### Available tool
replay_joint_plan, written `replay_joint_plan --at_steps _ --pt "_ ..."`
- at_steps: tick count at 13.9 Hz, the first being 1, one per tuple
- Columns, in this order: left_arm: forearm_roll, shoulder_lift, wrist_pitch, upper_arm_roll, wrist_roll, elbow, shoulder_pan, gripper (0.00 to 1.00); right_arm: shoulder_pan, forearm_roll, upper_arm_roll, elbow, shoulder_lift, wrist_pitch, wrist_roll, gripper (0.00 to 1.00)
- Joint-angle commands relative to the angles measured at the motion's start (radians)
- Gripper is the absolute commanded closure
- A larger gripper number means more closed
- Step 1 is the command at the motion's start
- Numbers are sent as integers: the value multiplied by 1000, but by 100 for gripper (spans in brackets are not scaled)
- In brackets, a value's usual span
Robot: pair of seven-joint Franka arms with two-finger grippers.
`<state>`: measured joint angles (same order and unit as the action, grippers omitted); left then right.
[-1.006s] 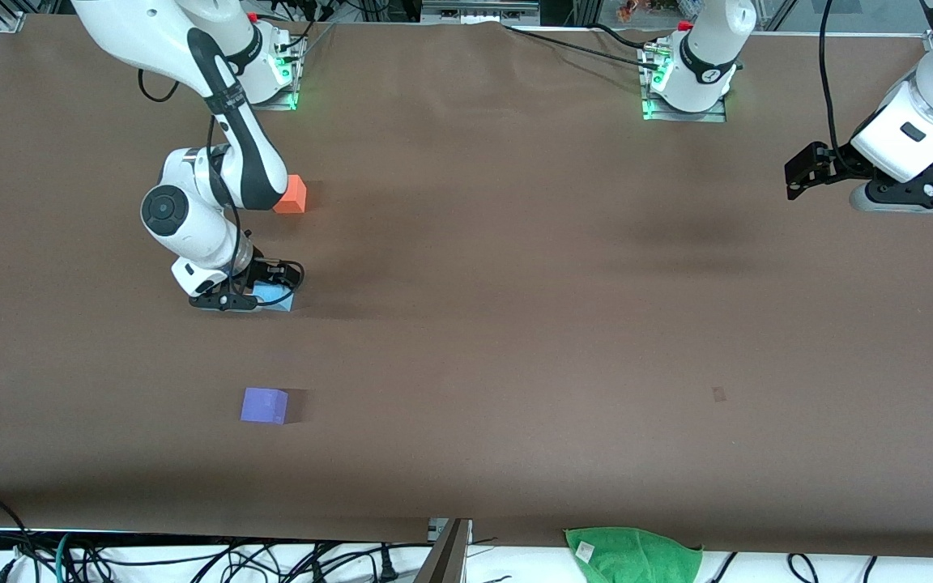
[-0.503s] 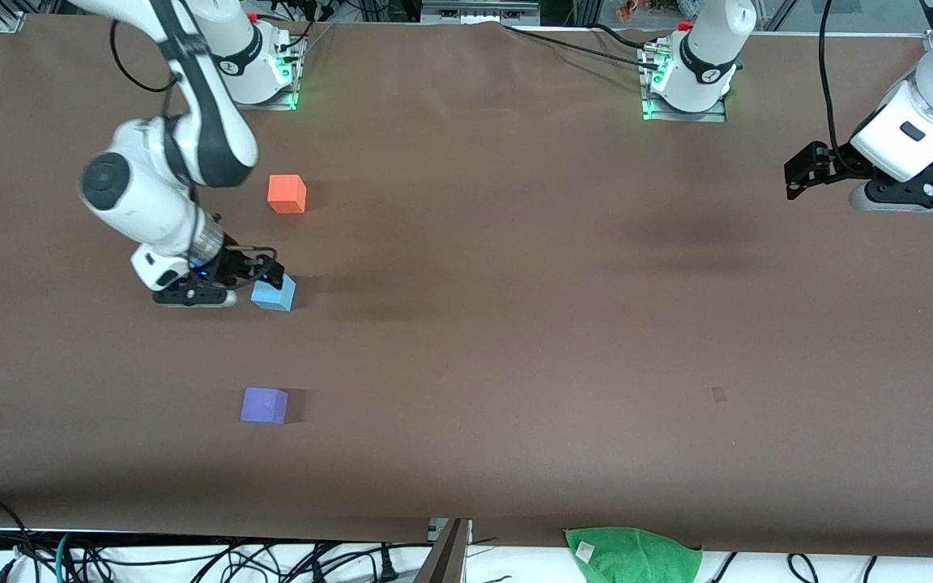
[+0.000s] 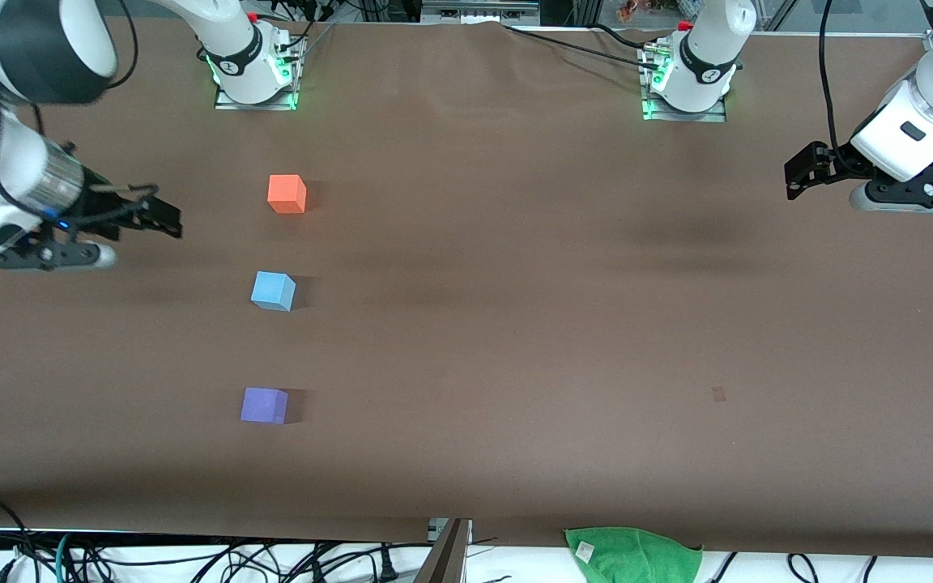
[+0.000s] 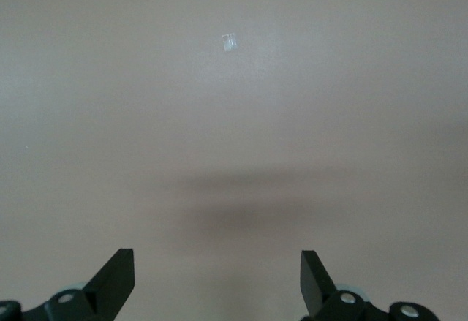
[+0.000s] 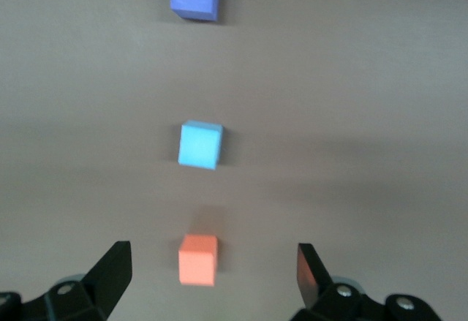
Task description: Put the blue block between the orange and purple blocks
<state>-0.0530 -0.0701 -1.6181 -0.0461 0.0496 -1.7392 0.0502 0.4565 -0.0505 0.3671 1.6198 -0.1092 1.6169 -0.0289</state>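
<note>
The right arm runs off the edge of the front view, so only parts of it and the right gripper (image 3: 160, 217) show, hanging empty with fingers spread wide over bare table at the right arm's end. The left arm is cut off too at the other edge; the left gripper (image 3: 800, 174) waits up in the air over the left arm's end of the table, its jaws apart and nothing between them. In the left wrist view just the two fingertips (image 4: 117, 277) poke in over plain brown table (image 4: 234, 80), with a small pale mark that is too faint to identify. The blue block (image 3: 273, 291) sits flat on the table, between the orange block (image 3: 287, 193) and the purple block (image 3: 264, 405), apart from both, the three in a line running toward the front camera, purple nearest. It is a cube, so no long axis; its faces sit slightly turned against that line.
</note>
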Motion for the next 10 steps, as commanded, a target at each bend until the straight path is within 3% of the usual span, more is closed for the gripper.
replay_joint_plan --at_steps 1,3,5,9,10 --pt "21 13 21 -1 -5 32 -3 0 -1 37 9 -72 -11 -93 68 0" --pt "21 13 21 0 -5 32 -3 0 -39 28 -13 -86 0 -112 176 0" --pt "21 13 21 0 -5 32 -3 0 -148 23 -110 -115 0 -114 187 0" --pt "21 13 21 -1 -5 32 -3 0 -376 20 -337 -45 55 -138 100 0" --pt "21 13 21 -1 -5 32 -3 0 -389 21 -356 -28 75 -138 90 0"
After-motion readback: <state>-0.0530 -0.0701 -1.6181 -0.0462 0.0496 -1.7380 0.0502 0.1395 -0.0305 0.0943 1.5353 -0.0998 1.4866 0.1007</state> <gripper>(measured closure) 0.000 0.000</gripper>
